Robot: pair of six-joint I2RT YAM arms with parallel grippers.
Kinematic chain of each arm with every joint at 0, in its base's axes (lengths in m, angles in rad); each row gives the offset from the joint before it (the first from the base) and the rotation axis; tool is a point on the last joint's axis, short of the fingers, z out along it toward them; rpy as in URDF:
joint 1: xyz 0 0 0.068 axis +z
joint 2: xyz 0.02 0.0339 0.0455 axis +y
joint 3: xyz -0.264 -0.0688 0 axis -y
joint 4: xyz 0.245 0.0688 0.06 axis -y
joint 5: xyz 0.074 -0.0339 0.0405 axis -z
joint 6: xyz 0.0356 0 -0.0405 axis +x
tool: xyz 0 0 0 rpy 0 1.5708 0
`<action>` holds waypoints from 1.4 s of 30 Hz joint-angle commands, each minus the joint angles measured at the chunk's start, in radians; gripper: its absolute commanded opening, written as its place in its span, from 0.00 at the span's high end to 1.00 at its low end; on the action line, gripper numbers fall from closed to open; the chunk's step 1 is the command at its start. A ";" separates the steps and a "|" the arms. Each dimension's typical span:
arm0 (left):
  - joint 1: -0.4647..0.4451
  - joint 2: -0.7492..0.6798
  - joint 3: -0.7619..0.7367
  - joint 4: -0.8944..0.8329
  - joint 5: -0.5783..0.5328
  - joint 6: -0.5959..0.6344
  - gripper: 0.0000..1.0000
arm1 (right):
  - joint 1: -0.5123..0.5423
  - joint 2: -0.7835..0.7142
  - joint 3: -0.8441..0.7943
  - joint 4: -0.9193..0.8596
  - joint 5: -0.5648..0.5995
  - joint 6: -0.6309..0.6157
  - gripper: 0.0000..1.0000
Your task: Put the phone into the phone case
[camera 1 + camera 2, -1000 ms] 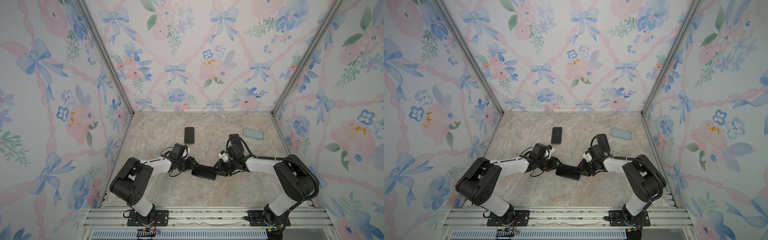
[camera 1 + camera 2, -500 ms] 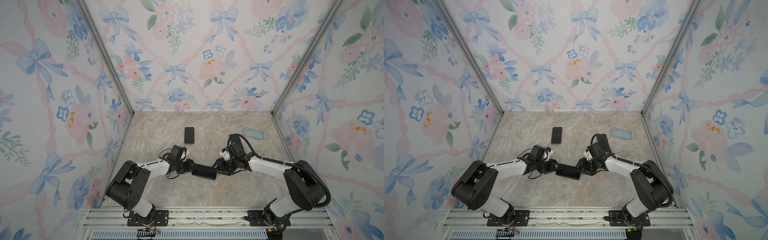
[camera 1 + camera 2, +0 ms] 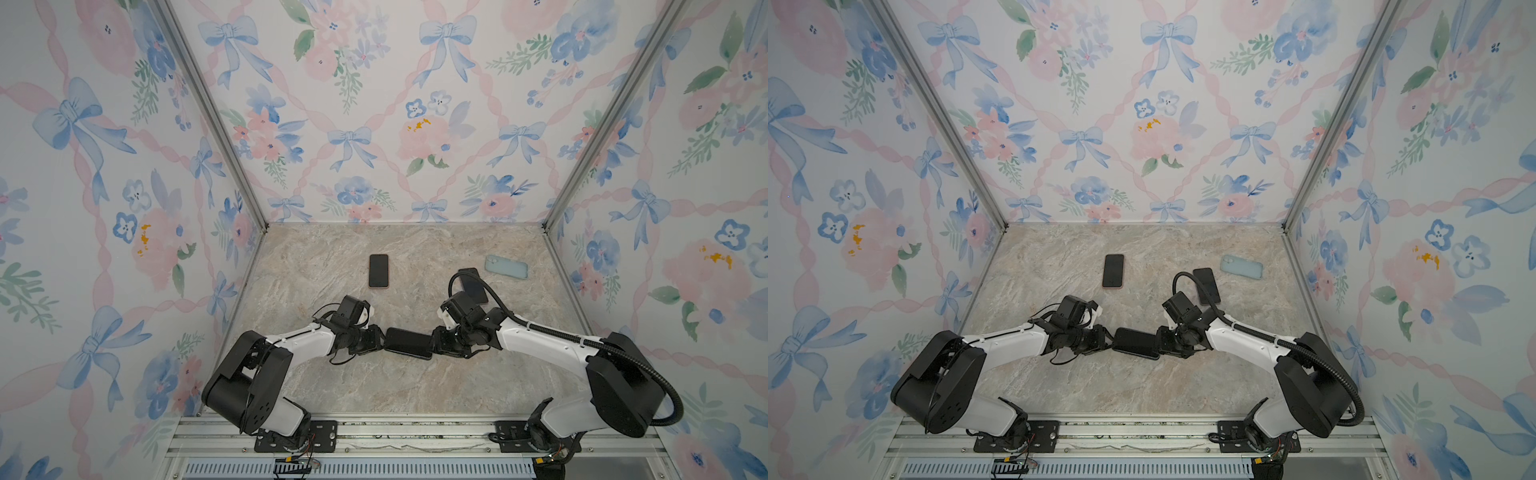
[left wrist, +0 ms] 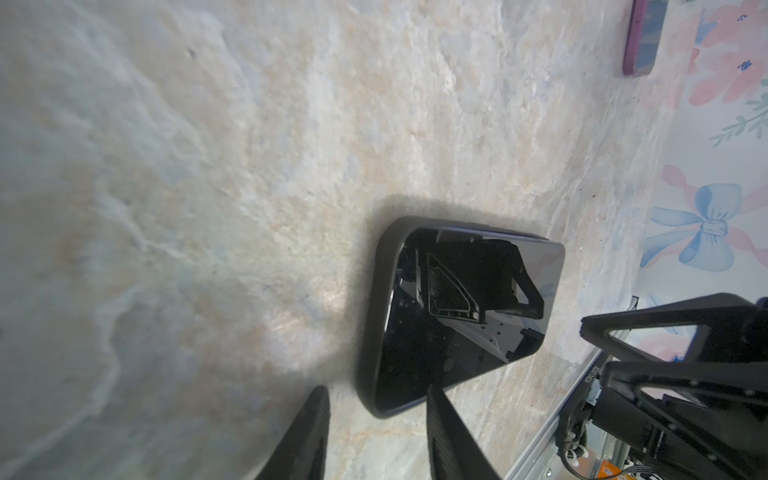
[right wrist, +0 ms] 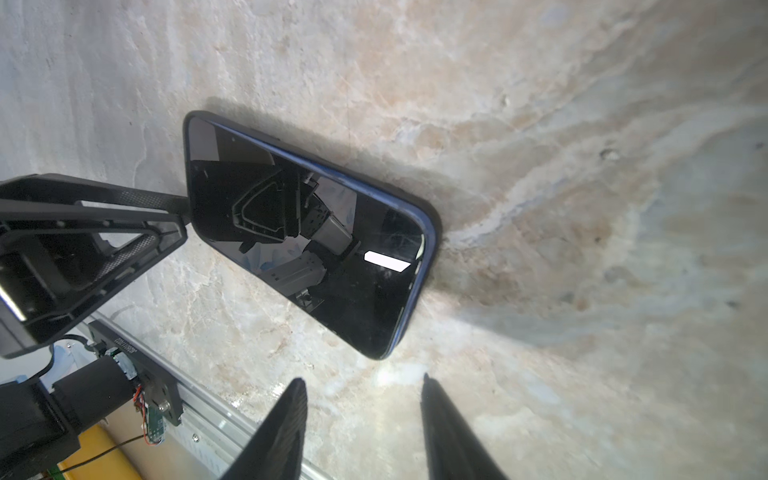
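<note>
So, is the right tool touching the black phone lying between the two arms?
Apart. The right wrist view shows a strip of bare table between the open right tool and the nearest corner of the black phone.

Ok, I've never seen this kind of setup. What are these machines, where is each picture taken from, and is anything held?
Those are two robot arms mounted at the near edge of a marble-patterned table, each ending in a two-fingered gripper. The two wide pictures come from one overhead camera pair; the two close-ups come from cameras on the wrists. Between the left gripper and right gripper a phone in a black case lies flat. Both grippers are open at its ends, so nothing is held. Farther back lie a pink-edged phone, a dark phone beside the right arm, and a light blue phone case.
</note>
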 commanded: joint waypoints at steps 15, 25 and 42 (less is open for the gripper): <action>-0.034 0.071 0.022 -0.039 -0.050 0.054 0.84 | 0.054 0.066 -0.036 0.106 0.020 0.100 0.56; -0.039 0.040 0.035 -0.047 -0.062 0.058 0.79 | 0.064 0.080 -0.028 0.108 0.023 0.099 0.67; -0.064 0.094 0.096 -0.046 -0.050 0.099 0.71 | 0.075 0.116 0.001 0.128 0.017 0.101 0.84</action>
